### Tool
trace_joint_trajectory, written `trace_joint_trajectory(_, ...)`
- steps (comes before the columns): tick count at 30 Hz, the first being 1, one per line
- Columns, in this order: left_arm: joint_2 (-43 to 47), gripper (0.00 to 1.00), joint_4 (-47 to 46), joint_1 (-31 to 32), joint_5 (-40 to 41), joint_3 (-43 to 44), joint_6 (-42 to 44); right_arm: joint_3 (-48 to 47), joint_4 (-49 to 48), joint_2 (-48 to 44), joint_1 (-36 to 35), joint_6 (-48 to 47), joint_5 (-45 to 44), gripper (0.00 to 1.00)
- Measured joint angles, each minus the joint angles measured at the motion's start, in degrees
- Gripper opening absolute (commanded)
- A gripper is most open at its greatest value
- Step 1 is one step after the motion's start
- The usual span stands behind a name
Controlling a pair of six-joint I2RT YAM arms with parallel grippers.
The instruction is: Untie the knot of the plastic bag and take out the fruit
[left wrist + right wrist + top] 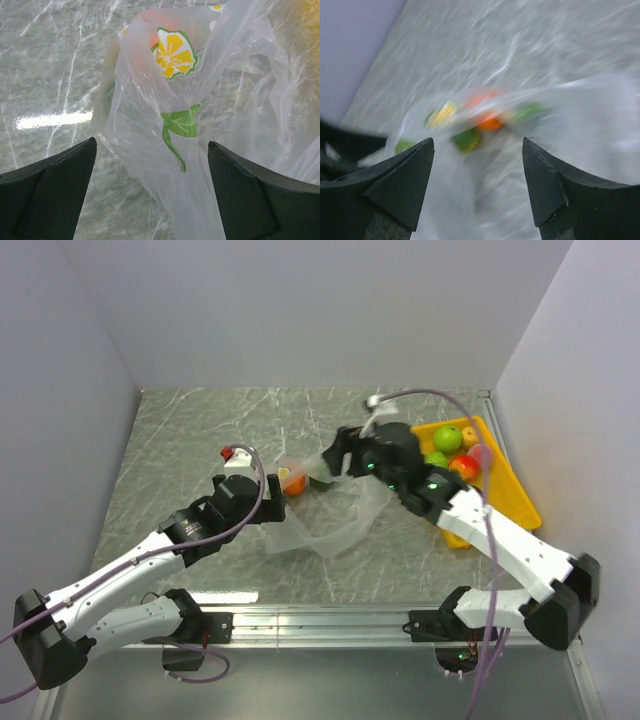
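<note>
**A:** Is there any writing, brand name or number to read here?

**B:** None. No letters or digits show in any view.

**A:** Any label or sign at all?

**B:** Only printed pictures on the thin, clear, crinkly plastic bag: a yellow lemon-slice motif with a green rim and, just below it, a green leaf-and-stem motif (pictures only, no words beside them). The right wrist view is too blurred to read anything.

Heavy blur smears the plastic bag in the right wrist view, leaving its fruit indistinct.
</note>
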State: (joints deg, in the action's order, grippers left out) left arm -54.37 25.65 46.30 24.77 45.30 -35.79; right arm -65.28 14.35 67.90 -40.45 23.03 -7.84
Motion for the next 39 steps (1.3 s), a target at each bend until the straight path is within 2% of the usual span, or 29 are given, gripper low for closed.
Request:
trace_joint_trajectory(4,-1.51,0.94,-0.07,-0.15,-0.59,0.83,-0.87,0.13,-1.77,8.46,-5.99,0.26,5.03,0.77)
trace_joint_trajectory(8,-4.81,0.86,0.02,-0.15,-1.38,1.4,-3.23,2.67,-4.5,13.05,-7.19,1.38,7.43,0.77)
trace_joint_trajectory(11,-8.02,0.72,0.92,-0.15,-2.12,2.32,-5.53,3.5,-5.81,15.47,-7.17,2.54,7.93,0.77)
trace_joint_trajectory(12,-8.76,0.61,1.42,-0.15,-2.4,2.71,-5.97,3.72,-6.56,16.2,-7.15,2.99,8.0,0.77)
trace_joint_trajectory(14,-10.67,0.48,2.43,-0.15,-2.54,3.85,-7.72,3.93,-7.61,17.46,-7.1,3.89,8.17,0.77)
trace_joint_trajectory(15,-11.56,0.35,2.95,-0.15,-2.51,4.48,-8.52,3.93,-8.26,18.14,-6.97,4.48,8.39,0.76)
trace_joint_trajectory(16,-12.07,0.27,3.28,-0.17,-2.38,4.85,-9.25,3.93,-9.05,18.95,-6.86,5.05,8.61,0.76)
trace_joint_trajectory(17,-12.52,0.15,3.91,-0.17,-2.12,5.31,-9.46,3.93,-9.94,19.87,-6.75,5.62,8.9,0.76)
trace_joint_trajectory(20,-13.49,0.03,6.16,-0.17,-1.33,6.91,-10.05,3.93,-11.32,22.86,-6.51,6.8,9.6,0.76)
trace_joint_trajectory(26,-14.95,0.0,9.33,-0.37,-1.14,9.7,-9.29,3.85,-12.9,28.22,-6.4,9.33,7.85,0.77)
trace_joint_trajectory(33,-15.21,0.0,9.81,-0.72,-1.99,10.36,-8.22,0.68,-15.37,33.94,-6.34,11.32,2.8,0.96)
trace_joint_trajectory(39,-15.91,0.01,10.19,-0.85,-3.06,12.48,-7.34,-2.36,-18.58,38.93,-5.44,12.81,1.44,1.0)
